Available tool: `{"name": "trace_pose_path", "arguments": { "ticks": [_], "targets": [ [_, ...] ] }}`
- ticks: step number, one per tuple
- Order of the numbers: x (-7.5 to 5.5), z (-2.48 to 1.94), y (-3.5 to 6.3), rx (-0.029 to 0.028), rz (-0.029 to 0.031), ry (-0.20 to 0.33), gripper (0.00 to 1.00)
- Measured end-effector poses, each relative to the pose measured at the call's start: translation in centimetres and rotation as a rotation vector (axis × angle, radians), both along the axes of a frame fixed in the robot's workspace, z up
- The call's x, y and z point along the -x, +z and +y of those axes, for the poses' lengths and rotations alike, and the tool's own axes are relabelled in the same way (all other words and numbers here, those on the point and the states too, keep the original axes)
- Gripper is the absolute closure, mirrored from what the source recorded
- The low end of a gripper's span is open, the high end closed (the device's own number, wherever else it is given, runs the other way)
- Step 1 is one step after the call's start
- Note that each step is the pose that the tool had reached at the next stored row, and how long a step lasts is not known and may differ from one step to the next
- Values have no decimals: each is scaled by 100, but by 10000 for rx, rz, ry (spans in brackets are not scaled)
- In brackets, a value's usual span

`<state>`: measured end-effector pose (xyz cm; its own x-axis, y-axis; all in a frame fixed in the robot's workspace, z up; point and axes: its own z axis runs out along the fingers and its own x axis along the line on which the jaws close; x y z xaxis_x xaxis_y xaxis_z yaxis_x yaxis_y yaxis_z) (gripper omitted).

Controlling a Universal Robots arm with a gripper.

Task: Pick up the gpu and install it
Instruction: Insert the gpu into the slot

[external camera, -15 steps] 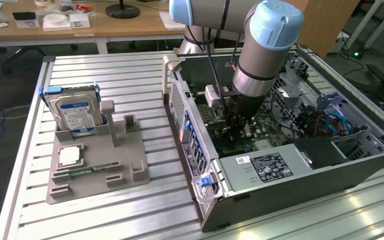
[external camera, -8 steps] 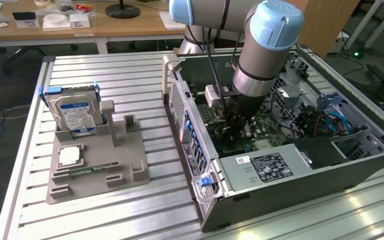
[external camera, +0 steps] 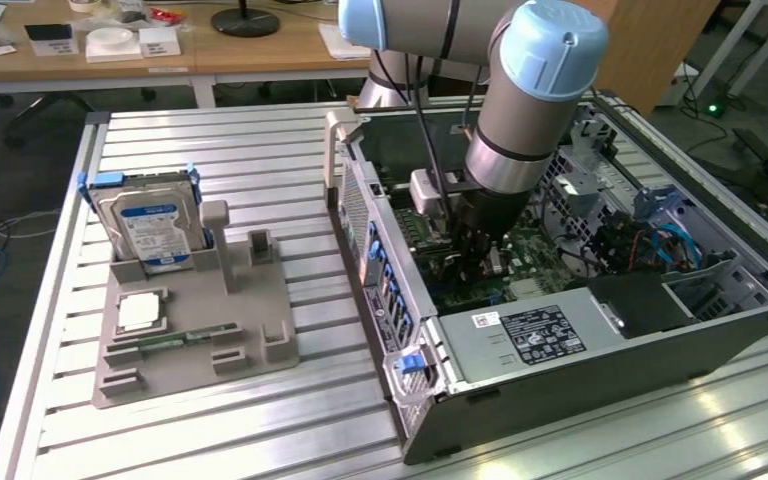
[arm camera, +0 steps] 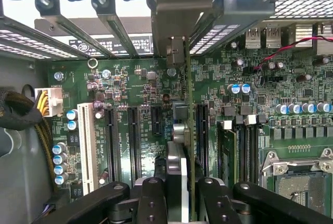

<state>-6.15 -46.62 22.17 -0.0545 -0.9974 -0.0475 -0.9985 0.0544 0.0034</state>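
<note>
Tool (arm camera: pixel 177 193) clamps gpu (arm camera: pixel 183 130) edge-on between fingers, over motherboard (arm camera: pixel 130 104) slots.

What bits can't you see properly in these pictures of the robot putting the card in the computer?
- Exterior view: the gripper and whatever it holds, hidden by the arm and the computer case wall.
- Wrist view: the gpu is seen edge-on, held between the fingers, so its fan face is hidden; whether its lower edge sits in a slot is hidden too.
- Exterior view: the hard drive label print is too small to read.
</note>
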Motion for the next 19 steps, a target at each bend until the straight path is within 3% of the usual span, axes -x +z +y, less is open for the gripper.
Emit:
{"name": "trace_pose_path", "arguments": {
  "ticks": [19],
  "targets": [
    [0,0,-63,0,0,0,72]
  ]
}}
